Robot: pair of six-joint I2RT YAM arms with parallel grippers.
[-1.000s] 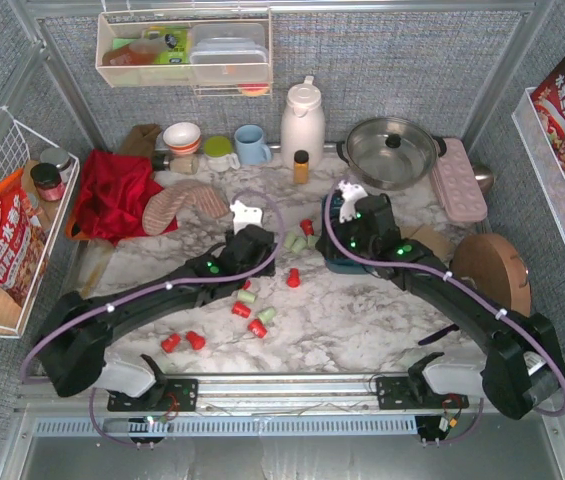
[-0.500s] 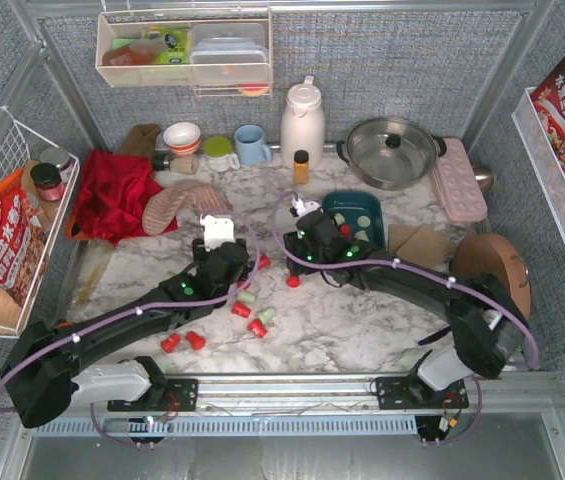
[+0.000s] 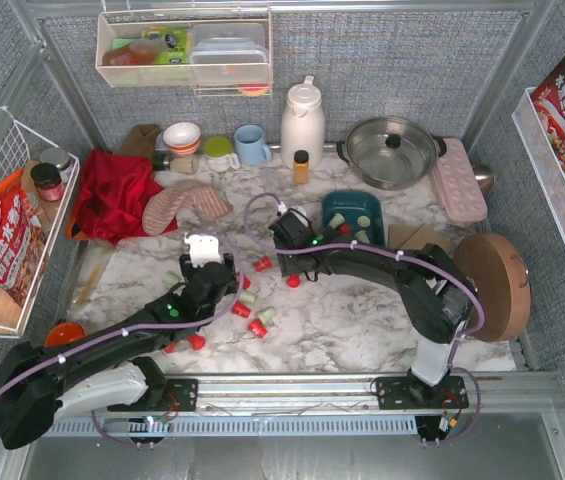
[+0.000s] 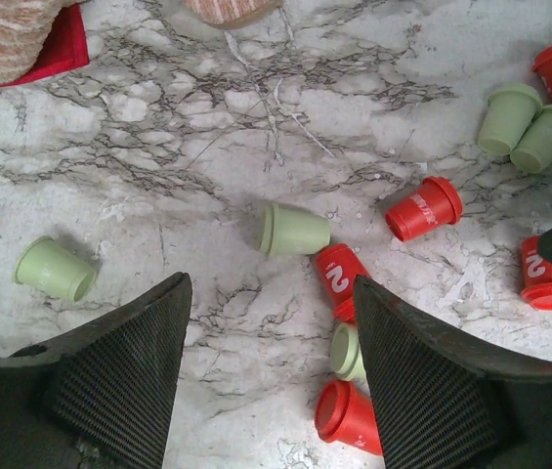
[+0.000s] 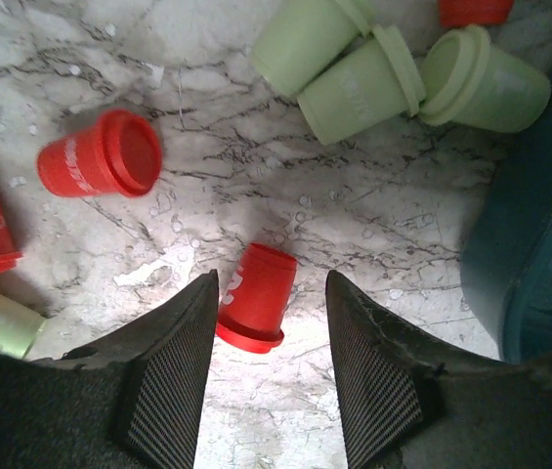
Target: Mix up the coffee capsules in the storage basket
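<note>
— Seeing what on the marble tabletop (image 3: 362,320), between grey fabric walls (image 3: 382,70)?
— Scattered coffee capsules (image 3: 259,326), some in the storage basket (image 3: 354,198). The left gripper (image 4: 271,283) hovered wide open, empty; the right gripper (image 5: 271,283), reaching leftward, loosely straddled one red capsule (image 5: 256,311)

Marble table (image 3: 362,320) carries scattered coffee capsules (image 3: 259,326), storage basket (image 3: 352,200), red cloth (image 3: 112,195).

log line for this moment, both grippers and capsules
left gripper open above loose capsules | right gripper open, straddling red capsule near storage basket | most capsules outside basket
</note>
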